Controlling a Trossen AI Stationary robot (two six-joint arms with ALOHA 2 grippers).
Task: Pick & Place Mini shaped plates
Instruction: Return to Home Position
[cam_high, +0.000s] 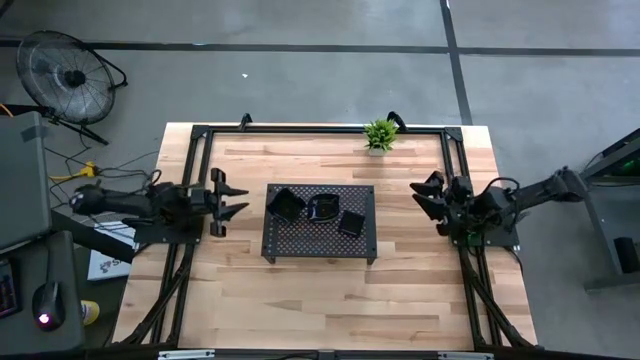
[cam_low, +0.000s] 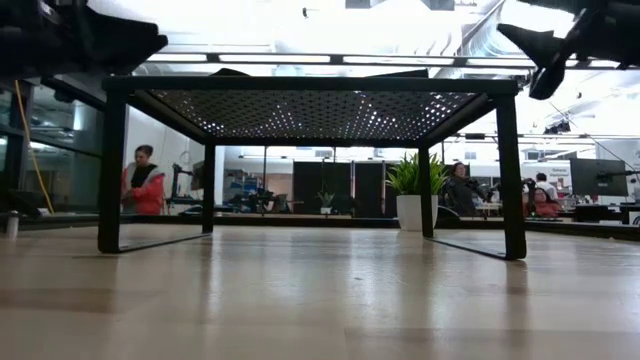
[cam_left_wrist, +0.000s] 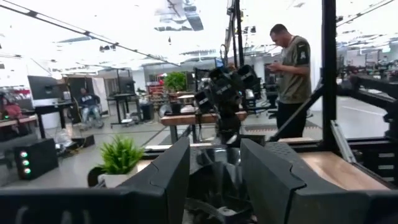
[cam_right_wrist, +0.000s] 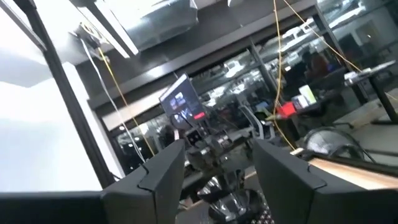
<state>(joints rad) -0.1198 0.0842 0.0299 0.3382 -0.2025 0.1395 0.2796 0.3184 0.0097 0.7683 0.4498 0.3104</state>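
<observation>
- Counter (cam_high: 300, 300): one. Pale wood in glued strips, smooth with a faint sheen, and bordered by black tube framing.
- Left arm (cam_high: 140, 203): one, dark, at the counter's left side, level with the shelf. Its jaws are part open and hold nothing. The tips point at the shelf and stand apart from it.
- Right arm (cam_high: 510, 200): one, dark, at the counter's right side. Its jaws are likewise part open and empty, and stand clear of the shelf.
- Perforated shelf (cam_high: 300, 243): one, mid-counter between the arms. It is a flat rectangular black metal deck with a regular hole pattern. Four slim square-section uprights show in the low view.
- Mini shaped plates (cam_high: 323, 208): three glossy black groups in a row on the shelf deck.
  - The group nearest the left arm is squarish with an uneven rim.
  - The middle group is rounded.
  - The group nearest the right arm is small and square.
  - The number of plates in each group cannot be told.
- Plant (cam_high: 380, 134): one, at the counter's far edge, with spiky green leaves in a pale pot.
- Fan (cam_high: 65, 72): one, round with a wire guard, on the floor beyond the counter.
</observation>
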